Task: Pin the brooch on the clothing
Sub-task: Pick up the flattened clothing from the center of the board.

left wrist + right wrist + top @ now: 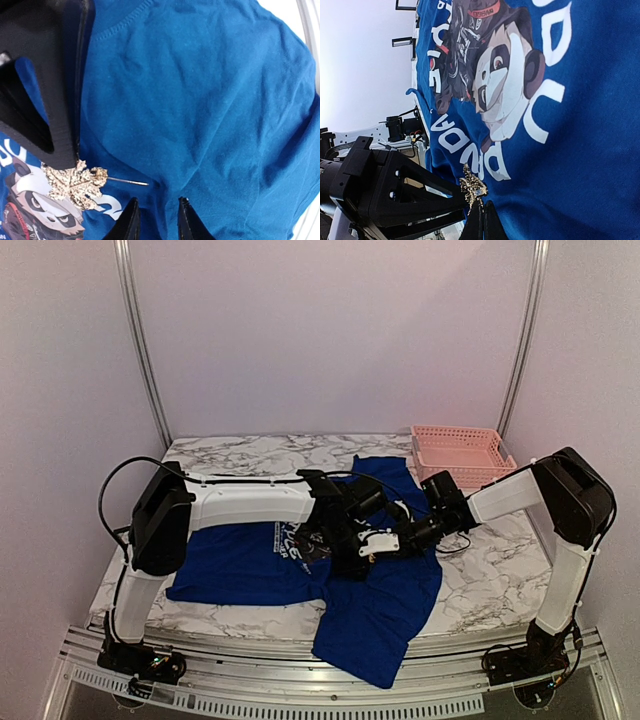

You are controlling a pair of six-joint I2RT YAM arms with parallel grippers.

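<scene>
We see a blue T-shirt (240, 565) spread on a marble table (480, 570), with a gold leaf brooch (72, 182) at the edge of its panda print (500, 75). The right gripper (481, 209) has its fingers together, seemingly pinching the brooch. The left gripper (157, 212) hovers nearby, fingers slightly apart. We judge the bare pin (127, 181) should enter a lifted fold at a shallow angle.

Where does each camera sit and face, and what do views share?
Top external: high behind the robot, facing the marble table; left arm, right arm show.
Left wrist: down onto the royal-blue printed T-shirt; left gripper open below.
Right wrist: along the shirt; right gripper shut on the gold leaf-shaped brooch.
Shared: both wrist views show brooch and panda print.
</scene>
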